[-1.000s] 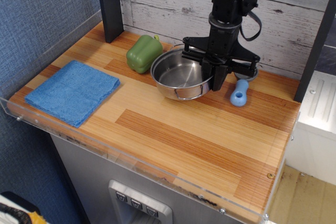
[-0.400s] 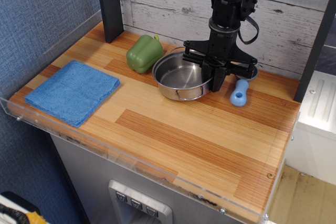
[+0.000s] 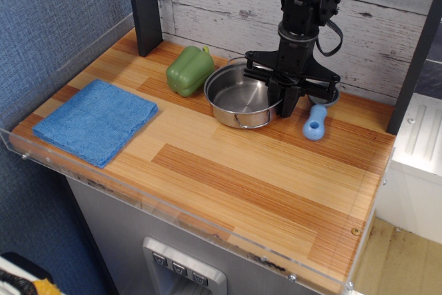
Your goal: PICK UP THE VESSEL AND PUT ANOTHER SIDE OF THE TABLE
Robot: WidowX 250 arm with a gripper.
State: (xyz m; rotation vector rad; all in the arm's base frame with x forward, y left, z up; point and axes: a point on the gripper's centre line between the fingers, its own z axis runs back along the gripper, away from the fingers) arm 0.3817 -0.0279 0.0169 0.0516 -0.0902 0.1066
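Observation:
The vessel [image 3: 240,96] is a shiny round steel pot at the back middle of the wooden table [image 3: 255,177], with a wire loop handle facing the front. It sits close to the right of a green pepper. My black gripper [image 3: 284,103] points straight down over the pot's right rim, with its fingers shut on that rim, one inside and one outside. The pot looks level and low over the wood; I cannot tell whether it touches it.
A green pepper [image 3: 188,70] stands just left of the pot. A blue-handled grey scoop [image 3: 315,121] lies right of the gripper. A folded blue cloth [image 3: 95,121] lies at the front left. A dark post [image 3: 144,6] and a plank wall stand behind. A clear rim [image 3: 173,212] edges the front.
The pot has shifted slightly right and back with the gripper on its rim, moving a little away from the pepper, and now sits more level.

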